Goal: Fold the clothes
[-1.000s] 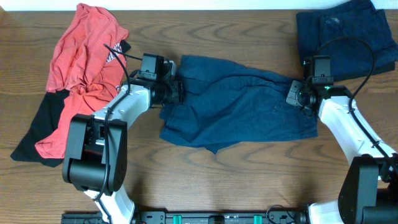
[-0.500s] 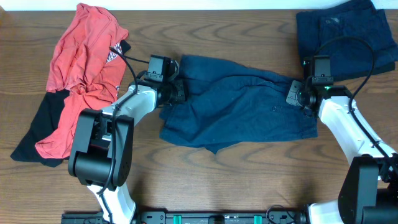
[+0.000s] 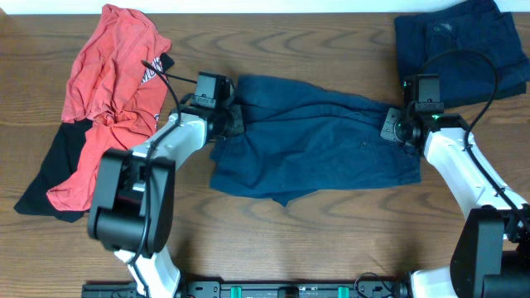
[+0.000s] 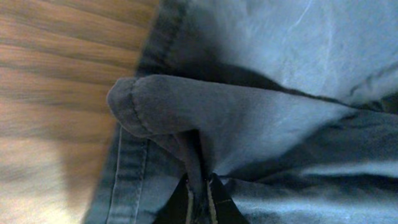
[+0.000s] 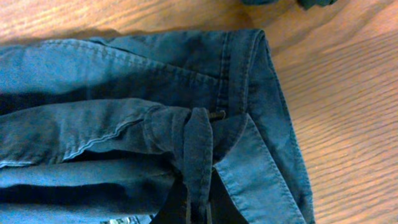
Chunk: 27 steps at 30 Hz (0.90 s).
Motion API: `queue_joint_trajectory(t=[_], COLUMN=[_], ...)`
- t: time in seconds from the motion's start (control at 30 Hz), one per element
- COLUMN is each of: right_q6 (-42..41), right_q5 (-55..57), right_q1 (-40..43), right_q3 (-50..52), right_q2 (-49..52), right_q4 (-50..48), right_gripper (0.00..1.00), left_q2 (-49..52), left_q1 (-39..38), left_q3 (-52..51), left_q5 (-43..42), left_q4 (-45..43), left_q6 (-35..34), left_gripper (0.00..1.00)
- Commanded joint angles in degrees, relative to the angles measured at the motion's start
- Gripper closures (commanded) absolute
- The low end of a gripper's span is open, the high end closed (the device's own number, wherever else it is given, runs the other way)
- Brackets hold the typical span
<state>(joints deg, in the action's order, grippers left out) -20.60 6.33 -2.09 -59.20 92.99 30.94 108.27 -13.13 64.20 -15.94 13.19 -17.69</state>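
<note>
The navy shorts [image 3: 315, 141] lie mid worktop [image 3: 331, 240], spread from nine to three o'clock. The left claw [image 3: 236, 122] is clenched on their nine o'clock hem fold, and the right claw [image 3: 396, 128] on the three o'clock edge. Both pinches look thin, so lifting could let the cloth slip free.

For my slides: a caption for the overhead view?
Fold start: left gripper and right gripper each pinch one end of the navy shorts.

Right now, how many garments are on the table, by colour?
Navy: 2, the shorts and the folded pile at top right (how many pieces are in it is unclear)
Red: 1, the T-shirt
Black: 1, the garment partly under the T-shirt
Total: 4
</note>
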Motion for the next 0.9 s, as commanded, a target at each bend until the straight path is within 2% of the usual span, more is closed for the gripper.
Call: queue_joint_trajectory(t=[0.0, 0.23, 0.63, 0.77, 0.87], right_q6=[1.0, 1.4, -0.6, -0.6, -0.5], right_q5=[0.5, -1.5, -3.0, -2.9, -0.5], right_q1=[0.4, 0.4, 0.2, 0.2, 0.2], right_q3=[-0.8, -0.8, -0.8, -0.8, -0.8], right_q2=[-1.4, -9.9, -24.2, -27.6, -30.1], right_q4=[1.4, 8.8, 27.1, 28.9, 26.9], right_gripper=[0.99, 0.99, 0.99, 0.99, 0.99], left_q2=[-6.9, -19.6, -33.3, -37.7, -41.3], left_q1=[1.6, 2.5, 2.4, 2.4, 2.4], left_q3=[0.2, 0.2, 0.2, 0.2, 0.2], left_q5=[7.0, 12.6, 12.6, 12.6, 12.6], left_q4=[2.5, 11.6, 30.5, 33.3, 31.6], left_q6=[3.1, 6.1, 6.0, 5.3, 5.2], left_gripper=[0.94, 0.94, 0.94, 0.94, 0.94])
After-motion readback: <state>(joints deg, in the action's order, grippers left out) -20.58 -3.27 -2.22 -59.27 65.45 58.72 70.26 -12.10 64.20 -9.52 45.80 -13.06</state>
